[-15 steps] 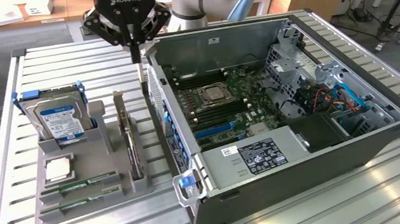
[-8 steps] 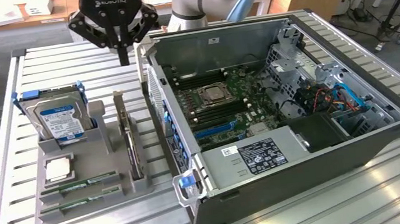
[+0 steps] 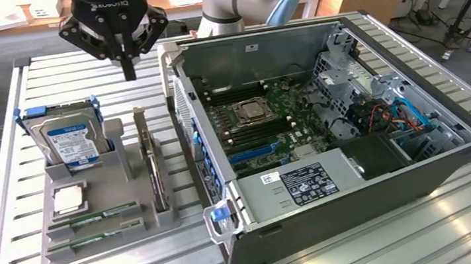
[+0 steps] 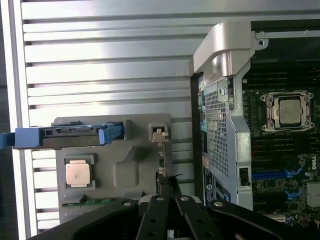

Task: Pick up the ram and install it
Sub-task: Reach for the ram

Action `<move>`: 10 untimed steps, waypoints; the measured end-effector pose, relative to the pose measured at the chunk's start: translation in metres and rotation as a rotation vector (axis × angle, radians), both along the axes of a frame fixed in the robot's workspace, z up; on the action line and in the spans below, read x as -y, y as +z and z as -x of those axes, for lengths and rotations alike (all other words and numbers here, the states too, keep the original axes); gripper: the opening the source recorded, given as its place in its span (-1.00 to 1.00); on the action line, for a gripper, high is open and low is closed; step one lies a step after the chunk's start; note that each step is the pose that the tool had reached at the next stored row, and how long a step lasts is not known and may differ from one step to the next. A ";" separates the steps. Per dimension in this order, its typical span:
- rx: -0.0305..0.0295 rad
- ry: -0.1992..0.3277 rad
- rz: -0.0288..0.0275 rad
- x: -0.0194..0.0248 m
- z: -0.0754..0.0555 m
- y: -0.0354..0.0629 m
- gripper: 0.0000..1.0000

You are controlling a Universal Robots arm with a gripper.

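The ram (image 3: 153, 171), likely light, stiff and fragile, stands on edge in a grey holder (image 3: 63, 255) at nine o'clock from the open computer case (image 3: 453, 170); its top edge looks best to pinch. At its twelve o'clock hovers the gripper (image 3: 128, 75), closed and empty, marked Robotiq.

The exterior view stands off the arm, high up, looking slantwise down over the tabletop (image 3: 459, 226), taking in the grey holder (image 3: 131, 190) and open computer case (image 3: 359, 204) whole. The wrist view rides above the hand (image 4: 167, 184), facing straight down, nearer in. Both views share the holder and the case's near wall.
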State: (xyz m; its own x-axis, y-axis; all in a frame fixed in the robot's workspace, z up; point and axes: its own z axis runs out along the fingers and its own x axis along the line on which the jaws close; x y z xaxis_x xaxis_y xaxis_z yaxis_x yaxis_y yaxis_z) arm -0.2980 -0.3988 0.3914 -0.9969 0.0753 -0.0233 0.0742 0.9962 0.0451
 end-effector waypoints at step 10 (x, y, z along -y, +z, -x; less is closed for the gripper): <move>0.0000 0.000 0.0000 0.0000 0.025 -0.0007 -0.79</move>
State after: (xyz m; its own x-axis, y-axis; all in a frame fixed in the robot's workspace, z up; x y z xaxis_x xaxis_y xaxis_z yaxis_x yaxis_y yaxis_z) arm -0.3225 -0.3989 0.3907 -0.9969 0.0752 -0.0233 0.0741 0.9962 0.0451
